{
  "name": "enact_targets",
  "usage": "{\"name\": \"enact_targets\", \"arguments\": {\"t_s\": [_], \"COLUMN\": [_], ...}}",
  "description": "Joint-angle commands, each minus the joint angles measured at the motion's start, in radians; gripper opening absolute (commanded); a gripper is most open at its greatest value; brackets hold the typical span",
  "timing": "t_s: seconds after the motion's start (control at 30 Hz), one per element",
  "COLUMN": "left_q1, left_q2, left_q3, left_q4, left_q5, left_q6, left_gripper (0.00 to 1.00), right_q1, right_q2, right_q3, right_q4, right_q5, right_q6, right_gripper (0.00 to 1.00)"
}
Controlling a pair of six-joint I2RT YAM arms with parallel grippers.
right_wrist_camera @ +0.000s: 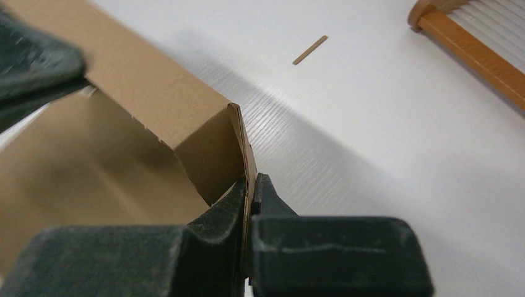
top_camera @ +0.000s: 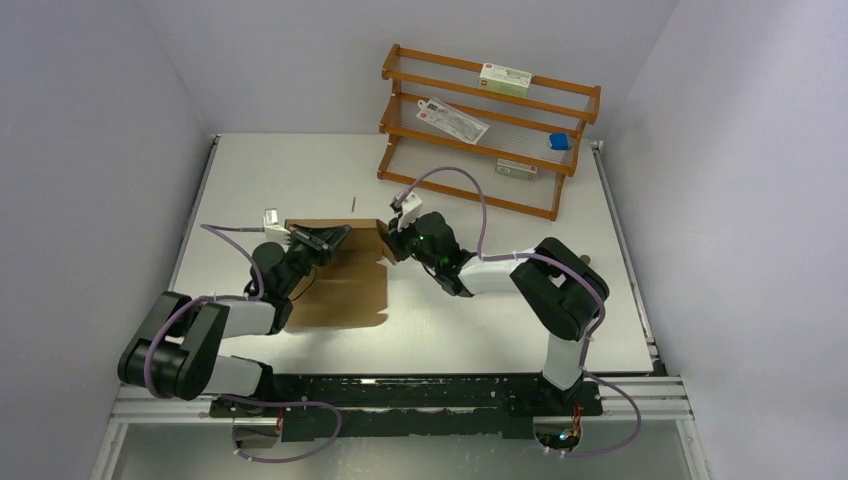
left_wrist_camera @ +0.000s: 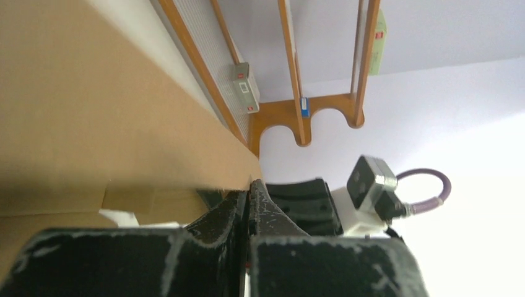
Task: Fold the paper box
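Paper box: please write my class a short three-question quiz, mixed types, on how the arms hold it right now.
1. True or false: the right fingers hang open, clear of the paper box.
2. Which side of the box stands raised? A far, B near, C none.
3. Short answer: what do the left fingers pinch?
Key: 1 false, they are shut on its corner; 2 A; 3 the paper box.
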Motion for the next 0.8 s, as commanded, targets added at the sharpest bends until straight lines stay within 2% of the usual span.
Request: {"name": "enact_targets", "arguments": {"t_s": [0.0,0.3,0.4,0.43,0.6,0.67,0.77], "left_q1": [-0.044,-0.138,-0.144,-0.145,-0.121,-0.101,-0.054], "left_q2": [-0.068,-0.056,-0.015,0.0,0.032,0.038,0.053], "left_q3": [-0.022,-0.054,-0.059,-0.068,-0.027,0.0,0.065], "left_q4": [0.07,0.092,0.141,0.172,0.148,0.135,0.07], "left_q5": [-0.012,-0.094,-0.083,-0.086,-0.071,-0.065,-0.034], "left_q6": [0.003,0.024,0.022,0.018,0.026,0.031,0.051], "left_gripper": [0.05,0.05,0.05,0.08,0.5,0.63,0.74], "right_q1": [-0.022,-0.016,-0.013,-0.013,-0.014,-0.012,-0.014], "right_q2": [-0.019,-0.006,-0.009,-0.008,0.0,-0.003,-0.005], "right_q3": [0.035,0.06,0.027,0.02,0.019,0.006,-0.005], "right_q4": [-0.074,-0.115,-0.069,-0.058,-0.061,-0.04,-0.027], "right_q5": [0.203,0.238,0.229,0.227,0.187,0.161,0.122], "right_q6": [0.088,0.157,0.102,0.083,0.013,-0.001,-0.035], "right_gripper": [0.0,0.02,0.0,0.0,0.0,0.0,0.0]}}
